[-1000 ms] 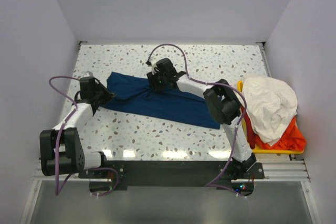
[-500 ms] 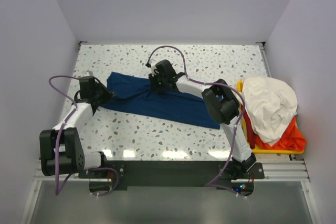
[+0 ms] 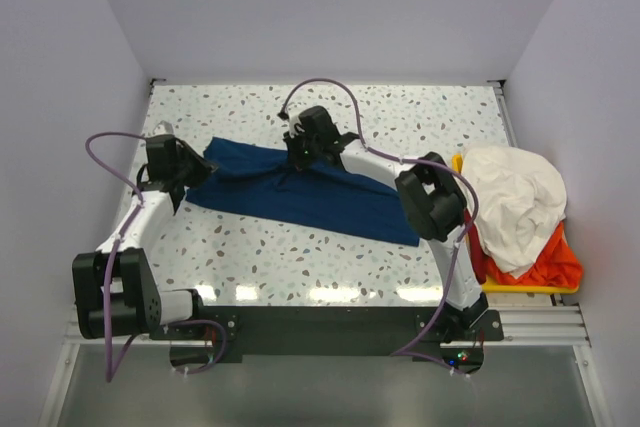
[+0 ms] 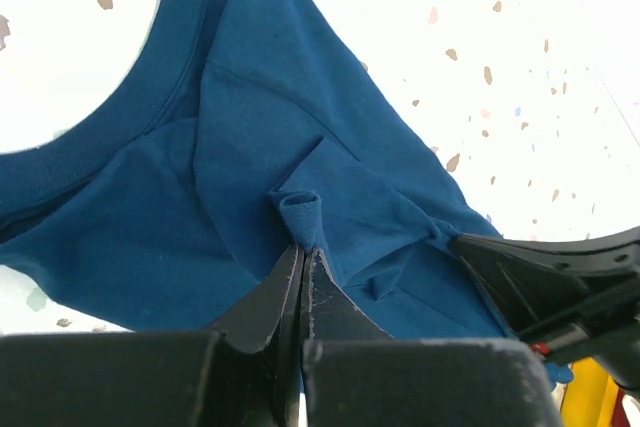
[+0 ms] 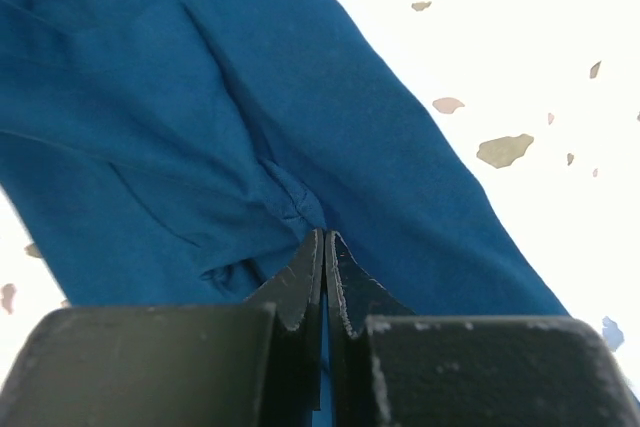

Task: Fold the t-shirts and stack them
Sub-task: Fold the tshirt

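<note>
My left claw [image 4: 303, 247] is clamped on a pinched fold of the navy t-shirt [image 3: 300, 197], at the shirt's left end near its collar. The shirt lies stretched in a long band across the speckled worktop [image 3: 420, 117]. My right claw [image 5: 325, 237] is pressed closed on another small pucker of the same shirt, along its far edge about midway. Right of the shirt, at the worktop's edge, the yellow bin [image 3: 515, 288] holds a cream-white t-shirt [image 3: 515, 202] heaped over an orange-red t-shirt [image 3: 555, 262].

Speckled table [image 3: 400, 117], navy t-shirt [image 3: 320, 197] lying across it, yellow bin [image 3: 515, 288] at right edge
</note>
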Robot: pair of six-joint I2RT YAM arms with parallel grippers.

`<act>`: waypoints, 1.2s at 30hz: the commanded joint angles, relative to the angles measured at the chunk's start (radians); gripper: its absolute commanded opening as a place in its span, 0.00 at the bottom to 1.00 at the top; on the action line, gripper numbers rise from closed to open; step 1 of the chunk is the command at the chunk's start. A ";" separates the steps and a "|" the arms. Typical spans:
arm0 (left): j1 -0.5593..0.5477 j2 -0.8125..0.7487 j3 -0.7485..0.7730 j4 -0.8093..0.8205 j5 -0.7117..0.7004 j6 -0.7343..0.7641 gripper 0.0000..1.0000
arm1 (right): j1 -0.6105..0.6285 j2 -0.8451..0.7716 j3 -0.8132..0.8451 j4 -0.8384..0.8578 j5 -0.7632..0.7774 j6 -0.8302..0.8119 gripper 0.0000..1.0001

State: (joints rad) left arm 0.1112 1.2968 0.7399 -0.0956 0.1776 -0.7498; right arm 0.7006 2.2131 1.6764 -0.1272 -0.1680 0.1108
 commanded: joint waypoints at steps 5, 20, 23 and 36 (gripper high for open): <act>0.008 -0.063 0.035 0.002 -0.023 0.030 0.00 | 0.007 -0.113 -0.038 0.018 -0.021 0.007 0.00; 0.008 -0.096 -0.074 -0.010 -0.062 0.023 0.00 | 0.008 -0.115 -0.144 0.061 -0.038 0.058 0.07; 0.008 -0.087 -0.096 0.000 -0.061 0.014 0.00 | 0.008 -0.138 -0.156 0.040 0.014 0.063 0.24; 0.010 -0.073 -0.083 -0.016 -0.027 0.007 0.00 | -0.185 -0.518 -0.349 -0.370 0.458 0.386 0.40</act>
State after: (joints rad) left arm 0.1112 1.2240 0.6373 -0.1165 0.1349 -0.7406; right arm 0.6369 1.8080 1.4048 -0.3382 0.1421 0.3428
